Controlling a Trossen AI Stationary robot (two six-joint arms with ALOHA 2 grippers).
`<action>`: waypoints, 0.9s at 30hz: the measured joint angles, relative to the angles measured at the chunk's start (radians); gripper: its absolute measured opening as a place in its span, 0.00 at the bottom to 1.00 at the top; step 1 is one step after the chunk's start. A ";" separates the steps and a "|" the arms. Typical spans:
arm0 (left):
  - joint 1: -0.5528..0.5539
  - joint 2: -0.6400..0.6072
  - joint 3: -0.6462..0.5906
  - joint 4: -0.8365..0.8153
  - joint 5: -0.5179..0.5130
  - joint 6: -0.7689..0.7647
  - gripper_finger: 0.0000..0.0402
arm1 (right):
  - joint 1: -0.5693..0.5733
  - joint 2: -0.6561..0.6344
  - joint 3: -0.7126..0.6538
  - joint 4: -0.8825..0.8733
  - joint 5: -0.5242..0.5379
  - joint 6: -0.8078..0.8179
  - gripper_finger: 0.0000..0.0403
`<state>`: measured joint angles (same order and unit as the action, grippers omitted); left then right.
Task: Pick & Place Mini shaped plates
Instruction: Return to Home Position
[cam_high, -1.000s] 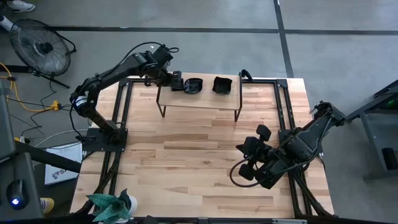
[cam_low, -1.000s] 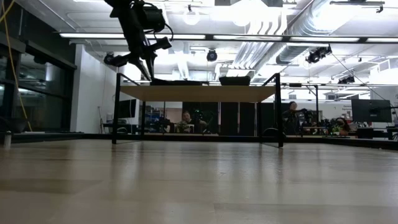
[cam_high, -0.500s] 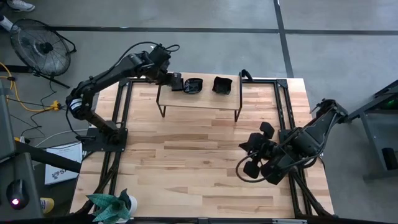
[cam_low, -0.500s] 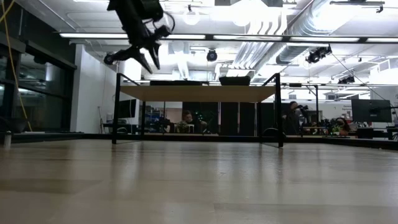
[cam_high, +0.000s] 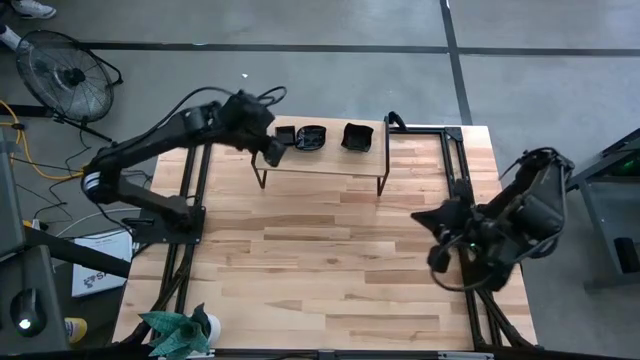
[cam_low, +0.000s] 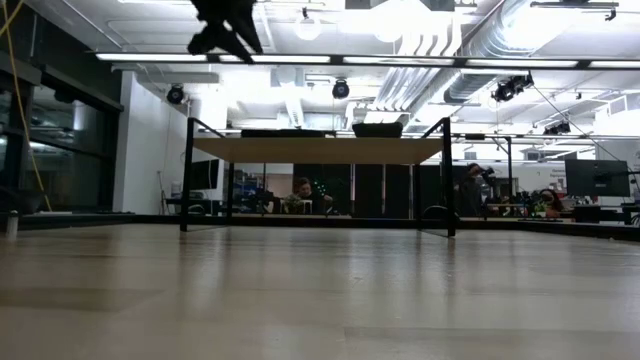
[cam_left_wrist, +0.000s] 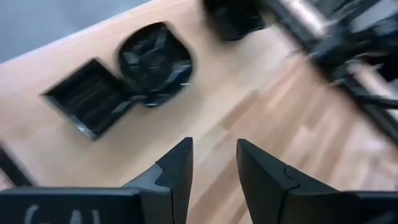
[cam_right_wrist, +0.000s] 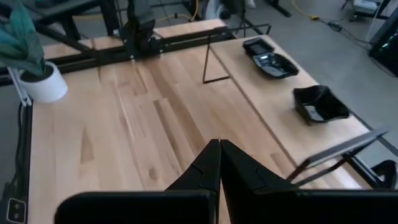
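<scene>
Three mini shaped plates, all glossy black, rest flat on a small raised wooden shelf at the table's far side: a square one, a roundish one touching it, and a wavy-edged one apart to the right. My left gripper hangs open and empty above the shelf's left end, clear of the plates. Over the table's right side my right gripper is shut with nothing in it.
The shelf stands on thin black wire legs with bare wood table in front of it. A green plant in a white pot sits at the near left corner. Black frame rails run along both table sides.
My left gripper has opened beside the square plate, leaving it on the shelf next to the roundish one, then risen and drawn back toward the table's left and near side, rolling as it went. My right gripper, still shut, has moved up and toward the table's right edge.
</scene>
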<state>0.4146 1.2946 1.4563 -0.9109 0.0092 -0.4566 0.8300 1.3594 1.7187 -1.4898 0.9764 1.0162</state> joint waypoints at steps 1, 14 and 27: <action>-0.019 -0.030 -0.031 0.034 -0.004 -0.014 0.30 | 0.016 -0.009 0.000 -0.028 0.018 0.029 0.00; -0.252 -0.517 -0.639 0.549 -0.096 -0.154 0.30 | 0.082 -0.122 -0.023 -0.078 0.184 0.058 0.01; -0.343 -1.040 -1.069 0.677 -0.196 -0.184 0.30 | -0.142 -0.506 -0.547 0.323 0.199 0.108 0.01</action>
<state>0.0715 0.2545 0.3869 -0.2341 -0.1866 -0.6411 0.6876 0.8532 1.1716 -1.1673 1.1757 1.1240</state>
